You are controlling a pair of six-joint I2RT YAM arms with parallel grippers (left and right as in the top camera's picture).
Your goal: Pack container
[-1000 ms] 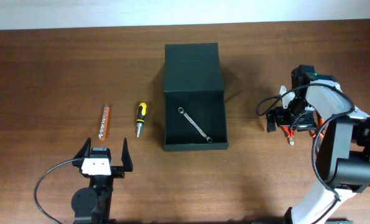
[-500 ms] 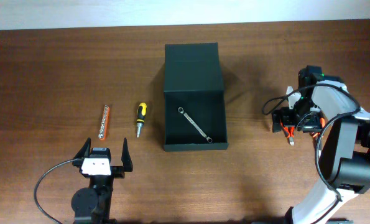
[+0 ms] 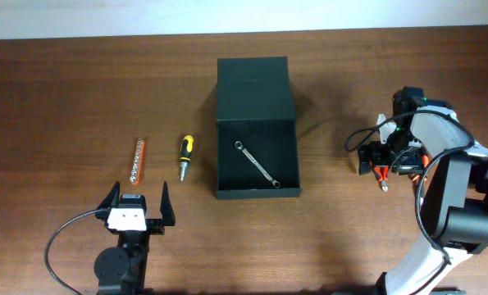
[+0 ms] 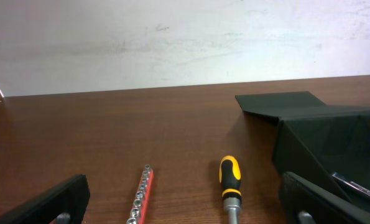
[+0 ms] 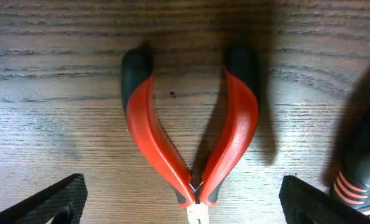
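Note:
The container [image 3: 257,123] is a dark box standing open mid-table, its flap lid folded back, with a silver wrench [image 3: 256,164] lying inside. My left gripper [image 3: 138,197] is open near the front edge, apart from a yellow-and-black screwdriver [image 3: 185,156] and a red socket rail [image 3: 139,160]. In the left wrist view the screwdriver [image 4: 229,180] and rail [image 4: 141,193] lie ahead of the open left gripper [image 4: 185,208], with the container [image 4: 334,143] to the right. My right gripper [image 3: 380,164] hovers open over red-handled pliers [image 3: 382,175]. In the right wrist view the pliers [image 5: 150,130] lie on the wood between the open fingers [image 5: 48,202].
A black-and-orange ribbed object [image 5: 359,186] shows at the right edge of the right wrist view; what it is I cannot tell. The right arm's cable [image 3: 354,139] loops toward the container. A pale wall [image 4: 172,37] rises behind the table's far edge.
The right arm shifted slightly to the right over the pliers, then held still. The left arm and all tools have not moved.

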